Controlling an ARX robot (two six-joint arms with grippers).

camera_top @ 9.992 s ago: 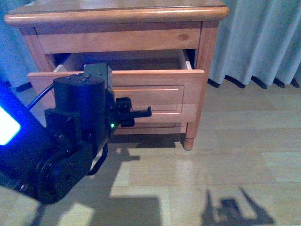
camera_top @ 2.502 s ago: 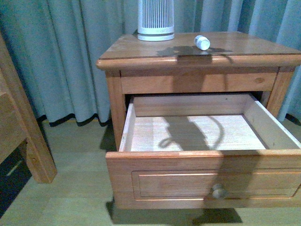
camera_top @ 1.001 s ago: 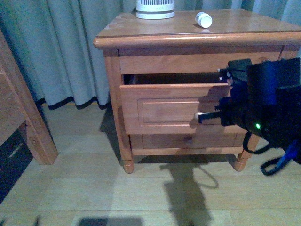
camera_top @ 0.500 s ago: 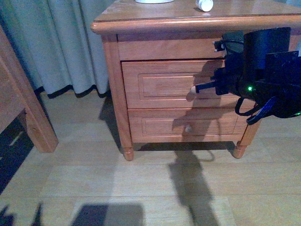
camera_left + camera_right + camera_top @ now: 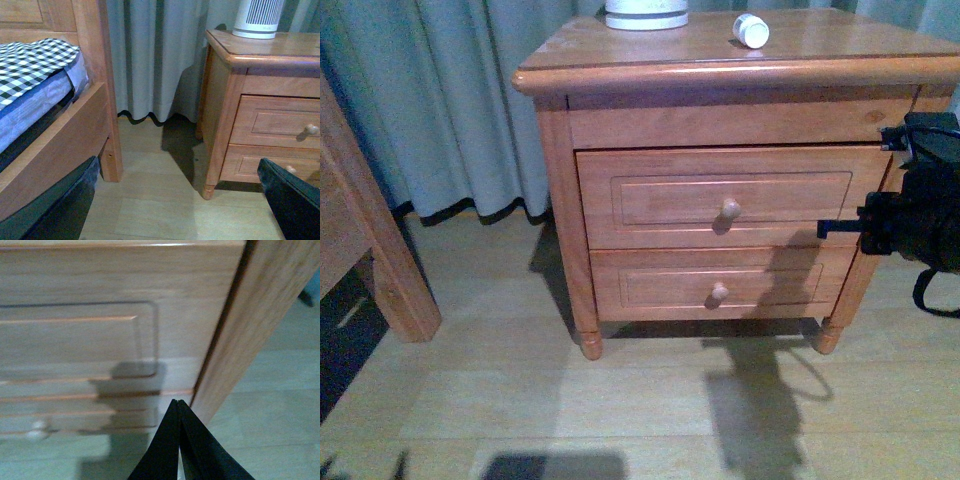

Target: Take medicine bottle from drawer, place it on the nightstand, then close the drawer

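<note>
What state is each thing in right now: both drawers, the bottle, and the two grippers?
drawer: fully shut, front flush with the frame.
lower drawer: shut.
medicine bottle: lying on its side on the nightstand top.
right gripper: shut, empty, clear of the drawer front.
left gripper: open, holding nothing.

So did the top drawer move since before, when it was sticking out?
Yes. The drawer slid back into the nightstand; its front now sits flush with the frame, like the lower drawer beneath it.
</note>
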